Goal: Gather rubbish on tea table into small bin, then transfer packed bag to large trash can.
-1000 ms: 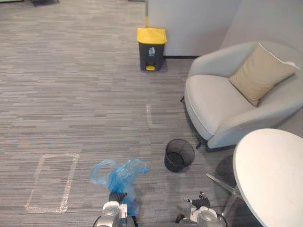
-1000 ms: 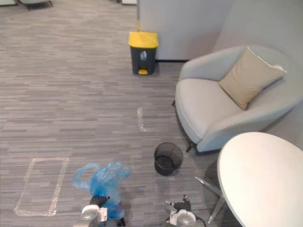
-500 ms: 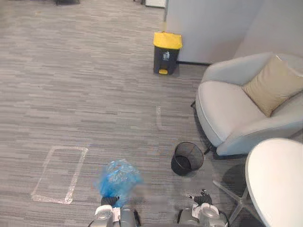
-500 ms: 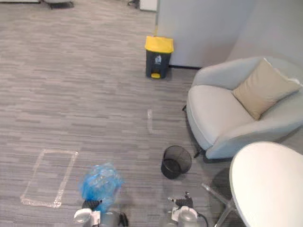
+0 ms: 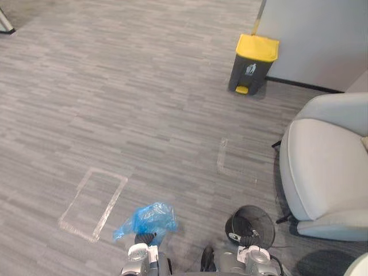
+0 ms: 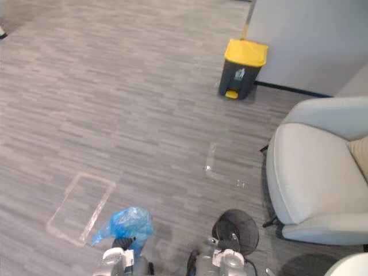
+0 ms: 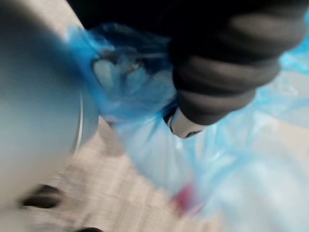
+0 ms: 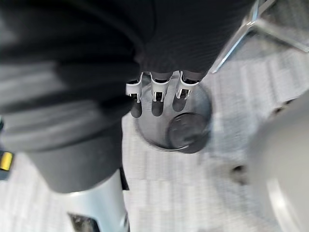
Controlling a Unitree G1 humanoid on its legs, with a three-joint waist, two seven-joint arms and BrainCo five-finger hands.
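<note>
Bag haul toward the yellow-lidded large trash can (image 5: 253,63), well apart across open carpet.
Left hand (image 5: 145,237) clenched on the bunched plastic of the blue bag (image 5: 148,217), carried low in front; best to hold that squeeze, steer wide of the armchair (image 5: 325,167), and deal with the shut lid before letting go. Right hand (image 8: 157,101) slack and empty, just above the small mesh bin (image 5: 259,221). Route and can from the eye views; plastic bunched against the hand from the left wrist view.
</note>
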